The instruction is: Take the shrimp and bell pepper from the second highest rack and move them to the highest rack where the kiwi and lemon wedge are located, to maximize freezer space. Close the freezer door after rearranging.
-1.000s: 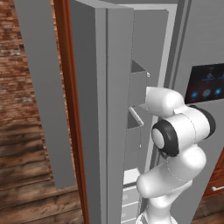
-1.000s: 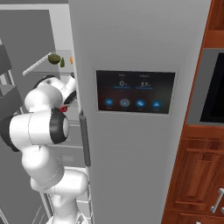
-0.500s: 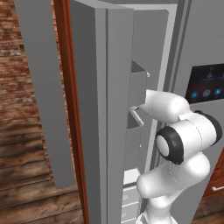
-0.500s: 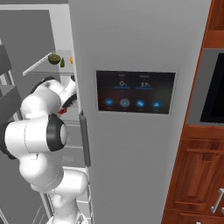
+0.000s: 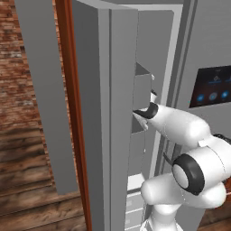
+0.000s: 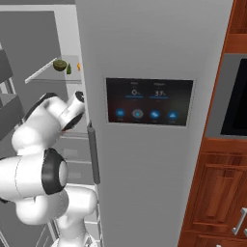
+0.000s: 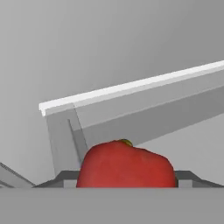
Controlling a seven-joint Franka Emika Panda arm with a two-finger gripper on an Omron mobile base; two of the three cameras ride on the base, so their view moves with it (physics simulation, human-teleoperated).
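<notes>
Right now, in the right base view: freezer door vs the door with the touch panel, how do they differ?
The freezer door stands swung open at the left, showing its inner side with door bins; the touch-panel door is shut and faces the camera. The touch-panel door carries a black touch panel; the freezer door shows none. Both are plain grey.

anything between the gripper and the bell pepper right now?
Nothing visible. In the hand view the red bell pepper sits right ahead of the camera between the gripper's fingers, with no object in front of it. The fingertips themselves are visible there.
</notes>
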